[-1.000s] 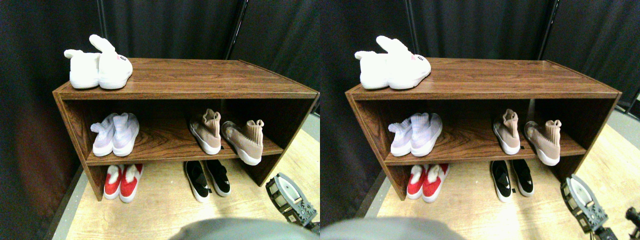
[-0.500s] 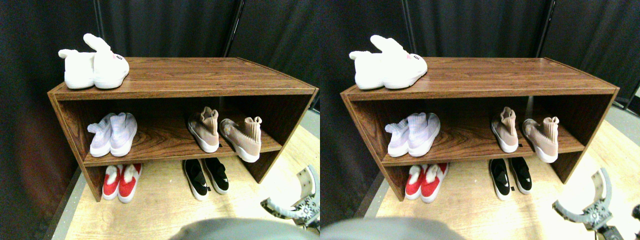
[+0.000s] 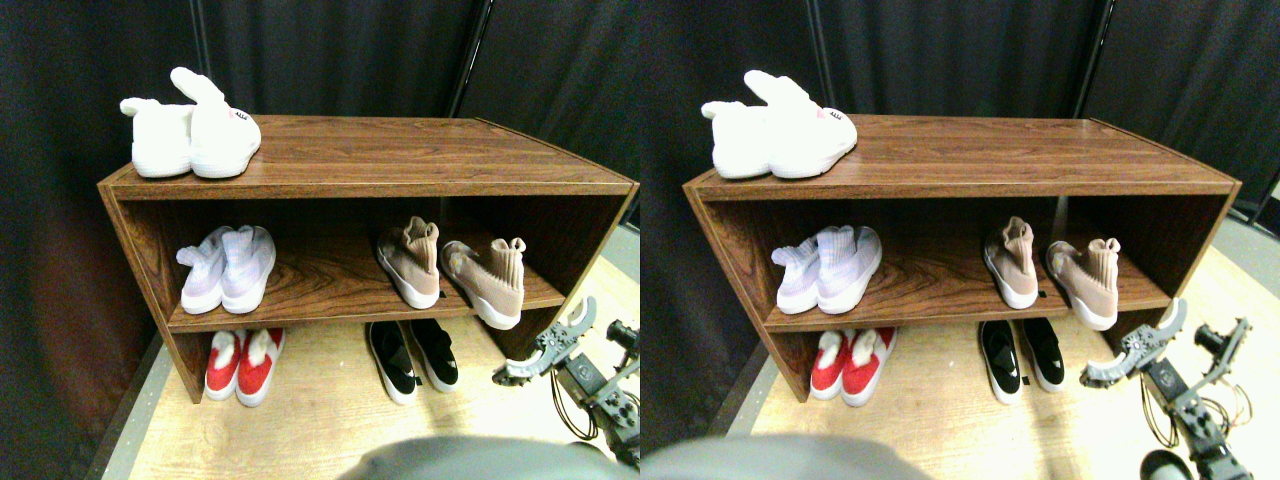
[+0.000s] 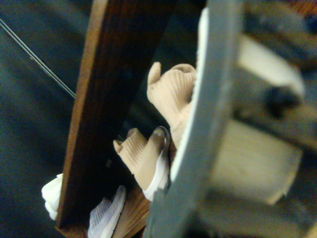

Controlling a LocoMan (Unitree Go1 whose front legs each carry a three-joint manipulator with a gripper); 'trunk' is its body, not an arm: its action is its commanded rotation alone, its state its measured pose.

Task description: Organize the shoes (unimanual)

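The right end effector (image 3: 570,345) hangs empty just off the shelf unit's (image 3: 360,185) lower right corner, jaws spread wide apart. Half a second ago it sat lower, near the picture's bottom edge; it has since risen toward the shelf.

Nearest it, up and to its left on the middle shelf, stand the two tan sneakers. The closer one (image 3: 487,283) lies askew, its long axis slanted, heel overhanging the shelf's front edge and toe turned inward to the back. The farther one (image 3: 410,262) runs more squarely front to back, heel forward.

Left of the end effector, on the floor beneath, the two black slip-ons (image 3: 413,357) lie side by side, parallel, long axes front to back.

Farther off sit two lavender sneakers (image 3: 230,268), two red slippers (image 3: 245,362) and, on top, two white bunny slippers (image 3: 190,135). None of the shoes has moved.
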